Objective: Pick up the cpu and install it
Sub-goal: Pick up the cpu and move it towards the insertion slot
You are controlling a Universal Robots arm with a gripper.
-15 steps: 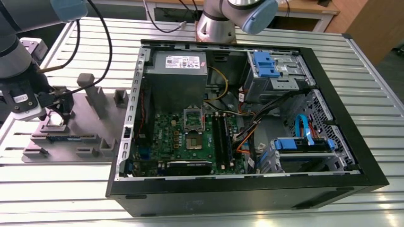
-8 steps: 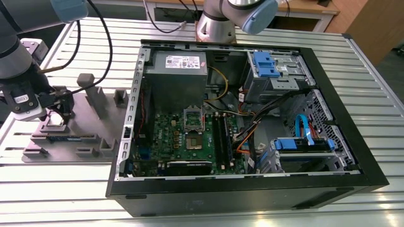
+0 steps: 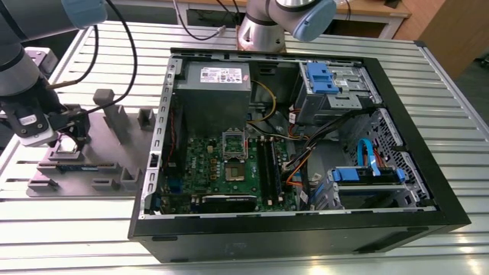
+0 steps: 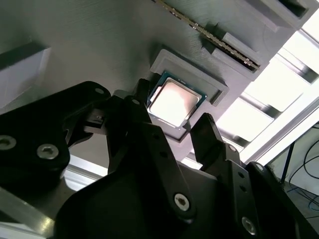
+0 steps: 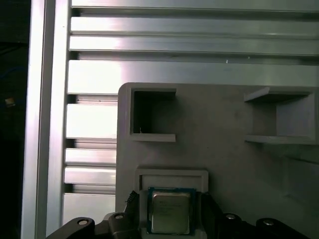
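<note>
Straddling the small flat square cpu with its pale silver metal top [image 4: 174, 102], the black two-fingered gripper [image 4: 172, 122] holds its fingers [image 4: 130, 119] apart, one on each side of the chip; both wrist views show a narrow gap between fingers and chip. The cpu lies flat in a raised square pocket [image 5: 172, 174] of the grey plastic holder tray [image 3: 46, 186]. In the exterior view that tray sits on the slatted metal table [image 3: 77, 229], at the exterior view's left of the open black computer case [image 3: 428, 189] with its green motherboard [image 3: 229, 172].
</note>
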